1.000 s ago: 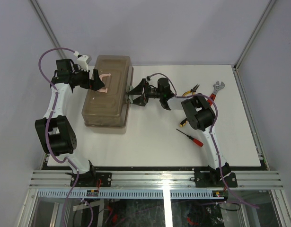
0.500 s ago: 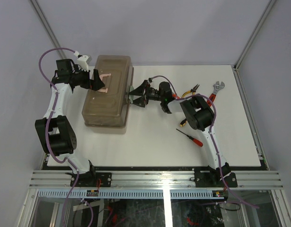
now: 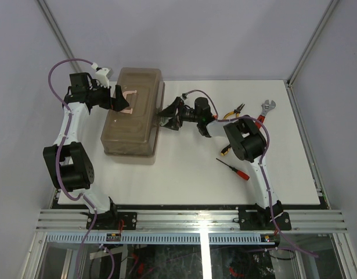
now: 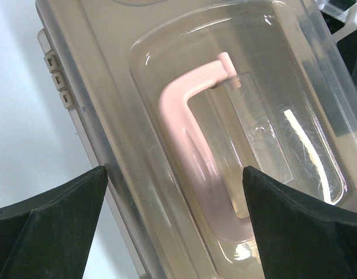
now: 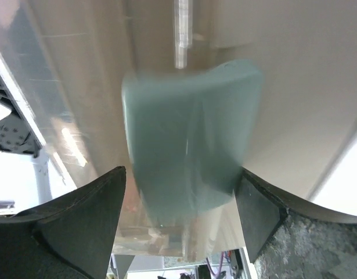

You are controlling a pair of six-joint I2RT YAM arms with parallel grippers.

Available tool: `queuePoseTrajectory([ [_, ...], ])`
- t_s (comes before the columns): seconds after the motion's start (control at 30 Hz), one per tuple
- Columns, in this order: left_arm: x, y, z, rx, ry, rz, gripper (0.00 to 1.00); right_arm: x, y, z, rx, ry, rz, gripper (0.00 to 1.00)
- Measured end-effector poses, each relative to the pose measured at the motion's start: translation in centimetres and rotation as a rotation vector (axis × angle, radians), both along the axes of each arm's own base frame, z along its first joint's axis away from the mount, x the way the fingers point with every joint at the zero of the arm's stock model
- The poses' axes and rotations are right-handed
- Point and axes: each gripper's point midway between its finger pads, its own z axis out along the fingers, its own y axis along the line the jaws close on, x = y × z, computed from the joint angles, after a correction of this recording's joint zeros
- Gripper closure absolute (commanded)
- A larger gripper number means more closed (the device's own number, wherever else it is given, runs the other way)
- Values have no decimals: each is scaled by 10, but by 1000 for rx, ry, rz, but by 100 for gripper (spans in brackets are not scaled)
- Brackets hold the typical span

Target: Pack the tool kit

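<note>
1. Toolbox [image 3: 132, 116] placement, top external view: we see the tan box, lid down, at the upper left of the table [image 3: 184, 174]. The left gripper [image 3: 117, 100] sits over its pink handle [image 3: 127, 99], and the right gripper [image 3: 166, 116] meets its right-hand side. Loose pliers [image 3: 233, 110], wrench [image 3: 266, 108] and screwdriver [image 3: 233, 169] lie at centre right, well apart from the box.
2. Left wrist view: the left gripper [image 4: 175, 186] stands wide open and empty. It has one finger on each side of the pink handle [image 4: 181, 145], which lies folded into the lid recess.
3. Right wrist view: the right gripper [image 5: 179, 180] is spread wide around the green latch [image 5: 190, 139], clamping nothing that we can make out. Whether its fingers touch the latch we cannot tell.
4. Handling, as we judge it: the shell looks stiff, glossy and slippery, bulky yet fairly light. We would take hold at the handle or latch, not the smooth walls.
</note>
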Motion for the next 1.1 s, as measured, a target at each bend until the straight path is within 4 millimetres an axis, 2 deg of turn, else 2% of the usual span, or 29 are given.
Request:
queuePoseTrajectory([
  [0.13,0,-1,0,-2,-1,-3,6,-1,-1,12,-2,-27,-1,20],
  [0.47,1,-3,0,-4,-2,-10,7,-2,-5,9,-60,-23,-23,21],
  [0.7,2,-13,0,-14,-8,-38,7,-6,-29,9,-281,-39,-90,20],
  [0.8,2,-13,0,-14,-9,-40,7,-7,-45,21,-326,-77,-116,19],
  [0.93,2,-13,-1,-14,-9,-40,7,1,-63,33,-347,-114,-157,19],
  [1.1,2,-14,-1,-14,-9,-41,7,9,-72,21,-371,-96,-165,18],
])
